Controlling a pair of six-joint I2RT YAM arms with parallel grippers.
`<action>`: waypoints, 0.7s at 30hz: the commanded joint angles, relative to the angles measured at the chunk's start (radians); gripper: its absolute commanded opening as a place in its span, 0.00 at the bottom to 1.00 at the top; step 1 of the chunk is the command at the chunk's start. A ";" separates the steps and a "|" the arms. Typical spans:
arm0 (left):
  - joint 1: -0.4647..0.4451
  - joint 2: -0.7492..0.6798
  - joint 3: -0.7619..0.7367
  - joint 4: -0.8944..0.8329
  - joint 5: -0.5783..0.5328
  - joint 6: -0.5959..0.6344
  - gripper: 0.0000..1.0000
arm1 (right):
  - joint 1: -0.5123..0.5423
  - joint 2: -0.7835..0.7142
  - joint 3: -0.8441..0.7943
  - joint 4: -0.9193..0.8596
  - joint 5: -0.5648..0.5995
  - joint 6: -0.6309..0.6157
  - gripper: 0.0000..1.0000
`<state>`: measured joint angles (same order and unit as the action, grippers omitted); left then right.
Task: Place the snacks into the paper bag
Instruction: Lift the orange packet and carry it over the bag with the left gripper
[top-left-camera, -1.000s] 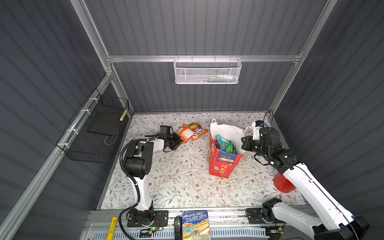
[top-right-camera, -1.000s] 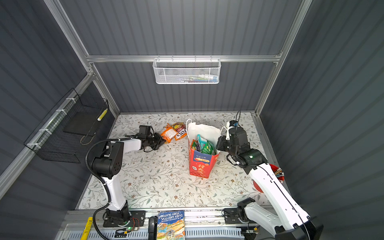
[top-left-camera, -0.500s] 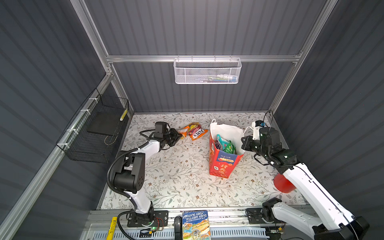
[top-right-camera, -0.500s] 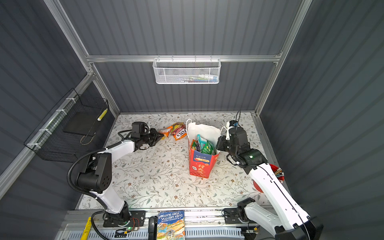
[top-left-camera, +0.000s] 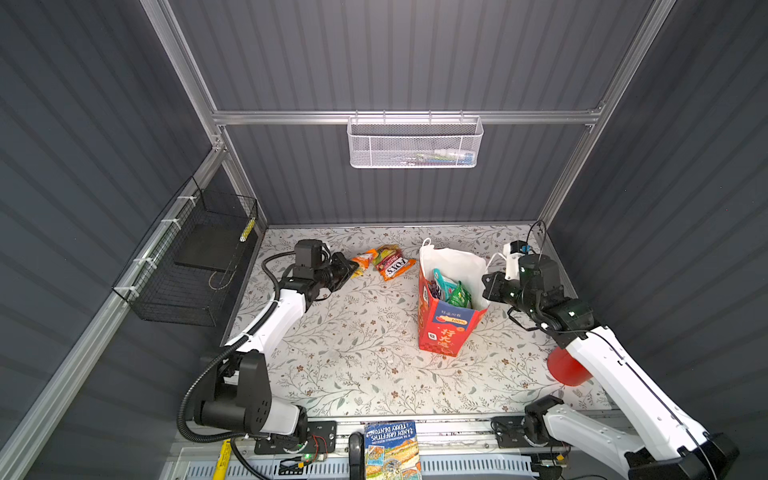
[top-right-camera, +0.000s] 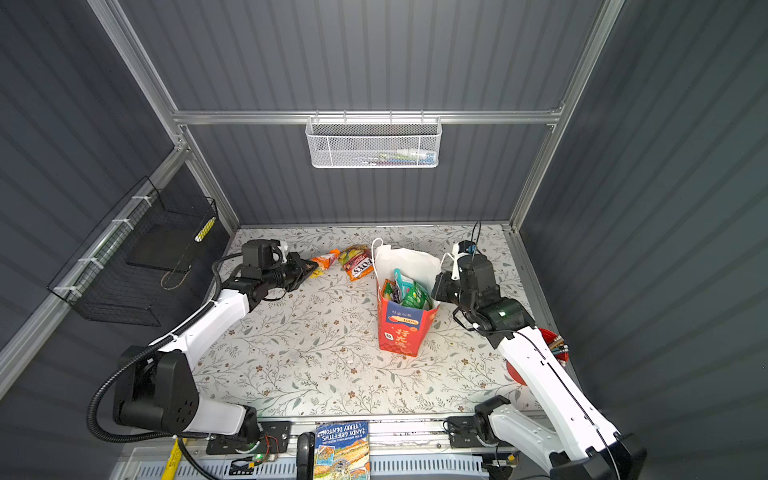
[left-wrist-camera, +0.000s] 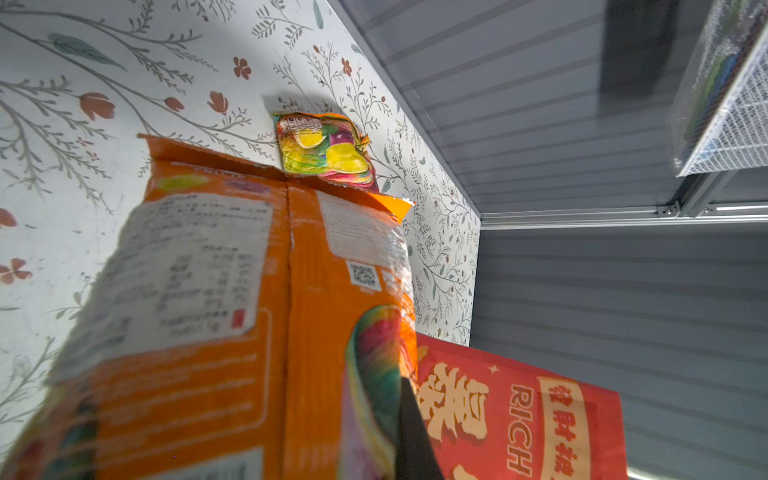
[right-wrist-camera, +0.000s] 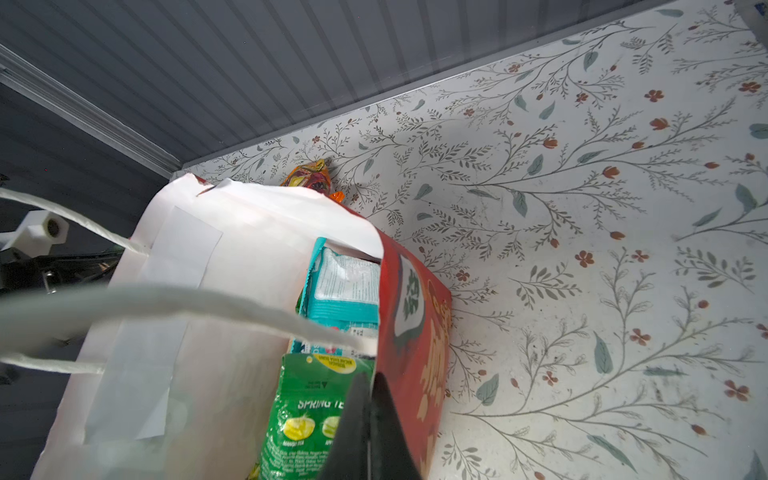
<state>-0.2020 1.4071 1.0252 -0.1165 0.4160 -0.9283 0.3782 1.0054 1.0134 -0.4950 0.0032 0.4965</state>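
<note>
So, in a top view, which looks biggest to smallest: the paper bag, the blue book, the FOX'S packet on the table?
1. paper bag
2. book, though the picture edge cuts it off and it seems nearer the camera
3. FOX'S packet

Table (top-left-camera: 353, 353): white w/ grey-green sprigs, small rust flowers. Paper bag (top-left-camera: 440, 336): red, gold chars, blue panel, white inside. Orange snack (left-wrist-camera: 208, 332) w/ white label; multicolour snack (left-wrist-camera: 324, 153), mostly yellow-green; teal snack (right-wrist-camera: 345, 286); green snack (right-wrist-camera: 303, 407). Cup (top-left-camera: 565, 370): red. Walls (top-left-camera: 395, 62): dark grey, ribbed.

Upright red paper bag (top-left-camera: 444, 332) holds green and teal snacks (top-left-camera: 457, 296); orange packet (top-left-camera: 362, 261) seemingly lifted, FOX'S packet (top-left-camera: 395, 267) flat.
</note>
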 joint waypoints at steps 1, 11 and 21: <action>0.001 -0.051 0.033 -0.121 -0.016 0.099 0.00 | -0.007 -0.004 0.002 0.049 0.017 -0.010 0.00; -0.132 -0.222 0.180 -0.445 -0.191 0.282 0.00 | -0.007 -0.002 0.002 0.048 0.015 -0.010 0.00; -0.206 -0.279 0.351 -0.568 -0.144 0.320 0.00 | -0.006 -0.001 0.001 0.049 0.010 -0.007 0.00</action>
<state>-0.4007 1.1339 1.3273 -0.6495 0.2256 -0.6453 0.3782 1.0054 1.0134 -0.4950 0.0017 0.4965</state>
